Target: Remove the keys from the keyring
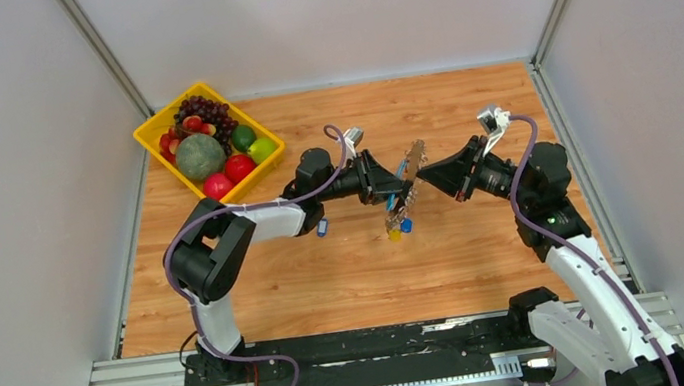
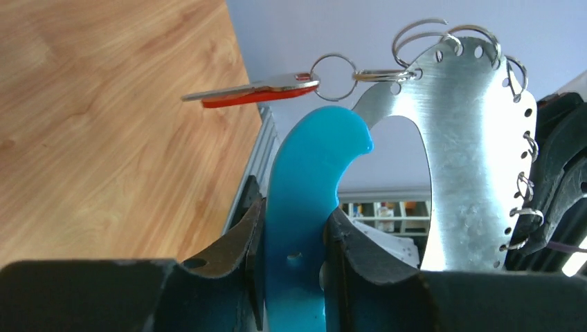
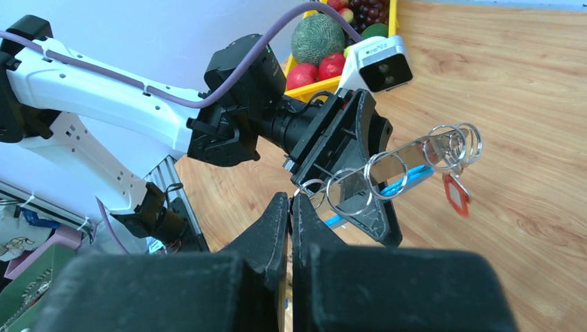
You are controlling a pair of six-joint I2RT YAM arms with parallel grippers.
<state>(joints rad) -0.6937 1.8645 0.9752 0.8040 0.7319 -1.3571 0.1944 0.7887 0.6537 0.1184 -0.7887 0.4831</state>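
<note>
Much of the keyring [image 2: 471, 159] was hard to read. From above it showed only as a thin slanted strip between the two arms. The left wrist view cut off the lower end of its perforated metal plate and showed that plate's far edge in front of the right arm's black fingers. The keys [image 1: 400, 228] hanging beneath it were too small to count. A yellow-headed key [image 1: 393, 234] and a blue-headed key [image 1: 406, 225] could be picked out, and a red-headed key [image 2: 259, 93] hung from a split ring [image 2: 332, 76] at the plate's top. A small blue object [image 1: 322, 227] below the left forearm was too tiny to identify.

The left arm ran from its raised elbow rightward over the wooden table [image 1: 331, 285]. The left gripper [image 1: 397, 180] pointed right, its jaws clamped on the keyring's curved blue plastic handle [image 2: 304, 173]. The right arm rose from its base and bent left at the wrist. The right gripper [image 3: 291, 204] faced the left one nearly tip to tip. Its jaws were drawn together to a thin slit at the near end of the plate. Whether ring wire or plate edge lay between them could not be made out. The keyring was held between the two grippers above the middle of the table, with the yellow fruit basket [image 1: 149, 144] well apart at the far left corner.
</note>
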